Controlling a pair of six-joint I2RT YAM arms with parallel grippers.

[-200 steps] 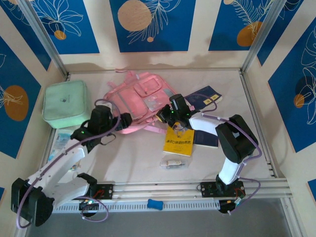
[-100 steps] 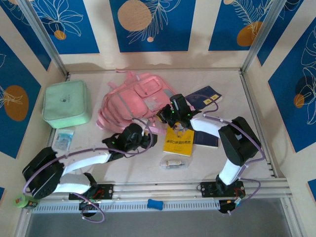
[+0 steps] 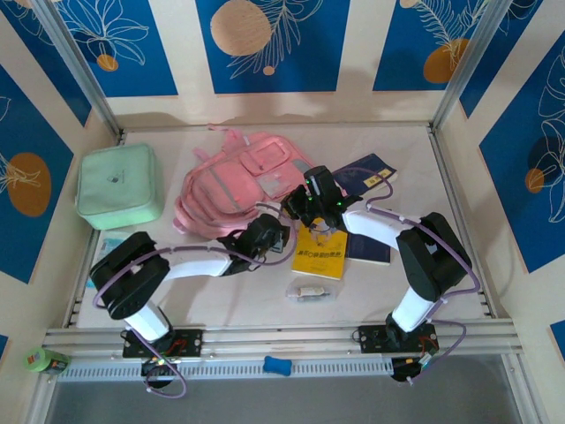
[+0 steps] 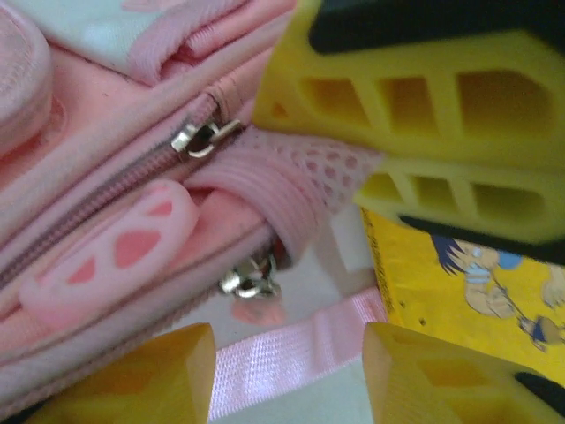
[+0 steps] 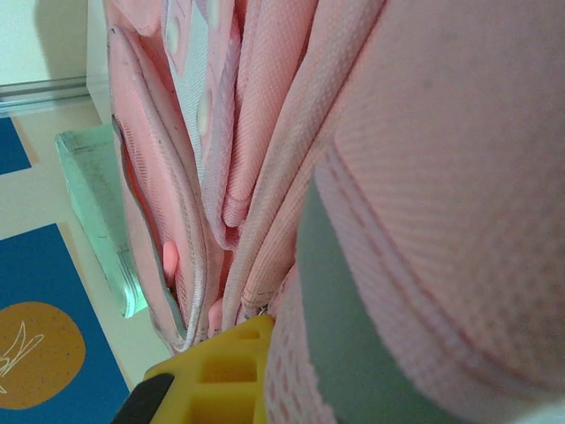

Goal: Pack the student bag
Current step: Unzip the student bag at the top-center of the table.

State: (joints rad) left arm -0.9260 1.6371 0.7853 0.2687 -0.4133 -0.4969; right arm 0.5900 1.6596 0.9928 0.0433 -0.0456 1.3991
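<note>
1. Your left gripper [image 4: 287,355] has its fingers apart and holds nothing. A pink strap [image 4: 256,367] lies on the surface [image 3: 221,296] between the tips.
2. Just ahead of it is the near edge of the student bag [image 3: 234,181], with a metal zip pull [image 4: 201,138] on its seam.
3. Your right gripper [image 4: 357,166] is clamped on the pink mesh at the bag's near right corner, just beside the left one.
4. The bag lies at the back middle of the surface, front pockets up.
5. A yellow book [image 3: 320,252] lies just right of both grippers, with a dark blue notebook [image 3: 366,170] behind it.
6. A mint green case [image 3: 117,185] sits well to the left. A small pale item [image 3: 309,291] lies nearer the front.
</note>
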